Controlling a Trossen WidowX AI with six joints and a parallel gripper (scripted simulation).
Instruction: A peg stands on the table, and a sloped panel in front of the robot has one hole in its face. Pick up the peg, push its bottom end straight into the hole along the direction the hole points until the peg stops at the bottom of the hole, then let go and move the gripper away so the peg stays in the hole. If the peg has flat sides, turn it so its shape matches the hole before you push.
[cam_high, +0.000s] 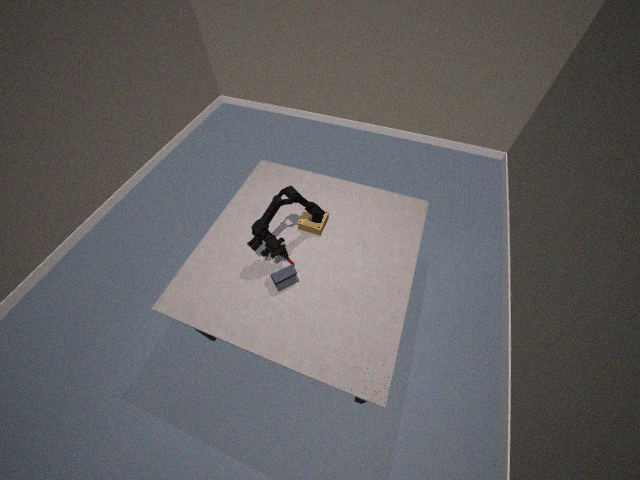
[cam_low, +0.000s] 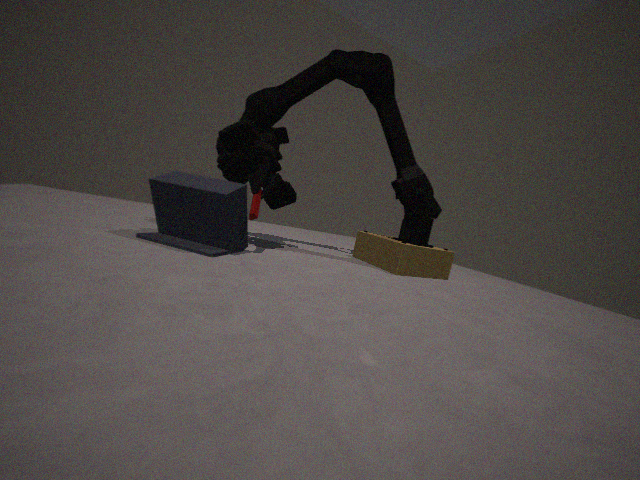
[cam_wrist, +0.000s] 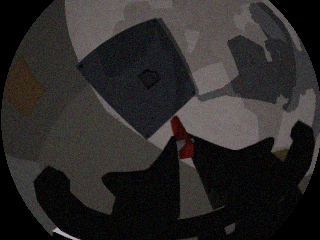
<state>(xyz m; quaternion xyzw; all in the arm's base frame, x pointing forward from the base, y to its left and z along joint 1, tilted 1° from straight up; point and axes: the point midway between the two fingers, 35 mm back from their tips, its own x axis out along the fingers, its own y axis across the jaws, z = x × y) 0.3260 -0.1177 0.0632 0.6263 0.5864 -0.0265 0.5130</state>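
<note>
The red peg (cam_high: 291, 260) (cam_low: 255, 205) (cam_wrist: 181, 134) is held off the table, tilted, its free end pointing out past the fingertips. My gripper (cam_high: 285, 255) (cam_low: 258, 192) (cam_wrist: 180, 138) is shut on it. The blue-grey panel block (cam_high: 285, 279) (cam_low: 199, 214) (cam_wrist: 120, 80) stands close beside the peg. Its face with one small angular hole (cam_wrist: 149, 78) shows in the wrist view. The peg's free end is outside the hole, near the block's lower corner in that view. The hole is hidden in the exterior view.
The arm's yellow base block (cam_high: 312, 223) (cam_low: 400, 256) sits on the table (cam_high: 341, 310) (cam_low: 361, 361) behind the gripper. The panel block has a thin base plate (cam_low: 206, 250) on the table. Shadows of the arm fall near the block.
</note>
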